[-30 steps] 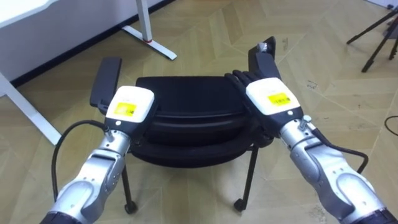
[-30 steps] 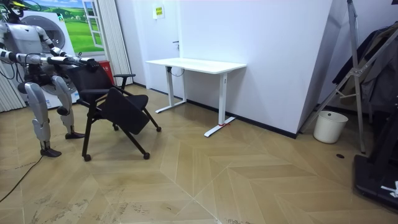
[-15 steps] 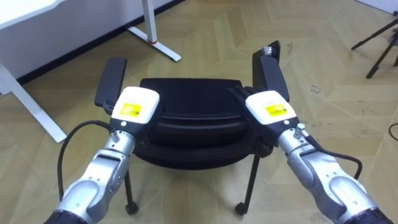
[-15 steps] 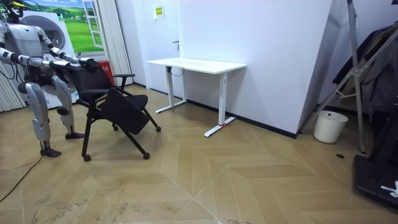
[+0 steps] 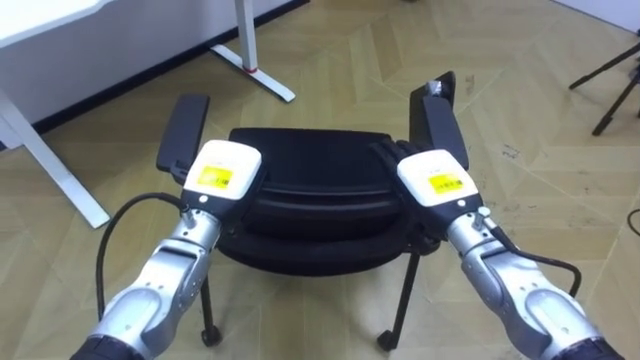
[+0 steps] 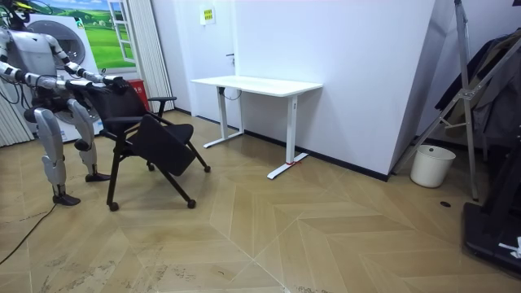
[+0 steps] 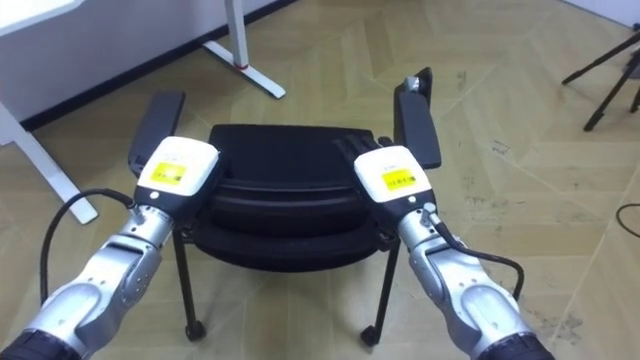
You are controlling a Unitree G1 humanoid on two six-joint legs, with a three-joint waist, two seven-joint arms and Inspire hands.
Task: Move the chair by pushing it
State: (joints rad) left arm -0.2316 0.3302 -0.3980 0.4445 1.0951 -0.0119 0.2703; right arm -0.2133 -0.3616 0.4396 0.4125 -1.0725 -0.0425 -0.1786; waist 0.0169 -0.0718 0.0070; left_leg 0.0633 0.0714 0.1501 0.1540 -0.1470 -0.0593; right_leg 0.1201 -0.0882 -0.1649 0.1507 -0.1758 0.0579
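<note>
A: Both the left hand (image 5: 222, 172) and the right hand (image 5: 432, 178) are resting on the back of the chair (image 5: 310, 190); gripping or not, I cannot tell.
B: It is standing straight ahead of them, equally near both.

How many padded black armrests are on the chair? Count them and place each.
2. One padded black armrest lies on the black chair's left side, beyond the left hand; the other on its right side, beyond the right hand. No more seem hidden.
</note>
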